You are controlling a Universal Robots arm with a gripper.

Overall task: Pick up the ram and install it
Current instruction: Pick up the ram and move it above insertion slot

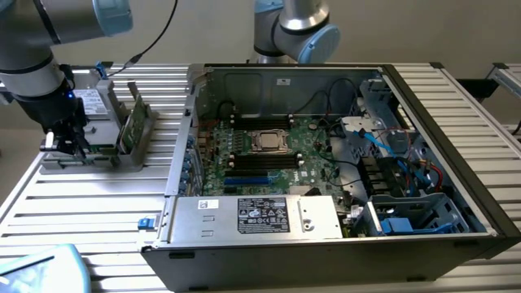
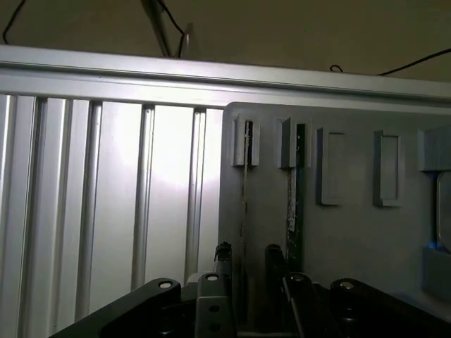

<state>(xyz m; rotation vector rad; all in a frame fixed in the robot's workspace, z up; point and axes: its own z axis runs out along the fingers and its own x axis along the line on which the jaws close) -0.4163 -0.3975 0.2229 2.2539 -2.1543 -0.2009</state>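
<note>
The ram (image 2: 244, 190) stands on edge in a slot of the grey holder rack (image 2: 352, 232), seen edge-on as a thin line in the wrist view. My gripper (image 2: 248, 255) is lowered over it, open, with one dark finger (image 2: 223, 257) on each side of the stick and a small gap to each. In the exterior view my gripper (image 1: 69, 146) hangs over the end of the rack (image 1: 82, 163) at that view's left, where a strip of green board (image 1: 96, 148) shows beside it.
A second thin green board (image 2: 297, 176) stands in the neighbouring slot. A wider green card (image 1: 134, 122) and a grey drive (image 1: 94, 101) also sit in the rack. The open computer case (image 1: 456, 152) lies at the exterior view's right, its motherboard slots (image 1: 265, 160) exposed.
</note>
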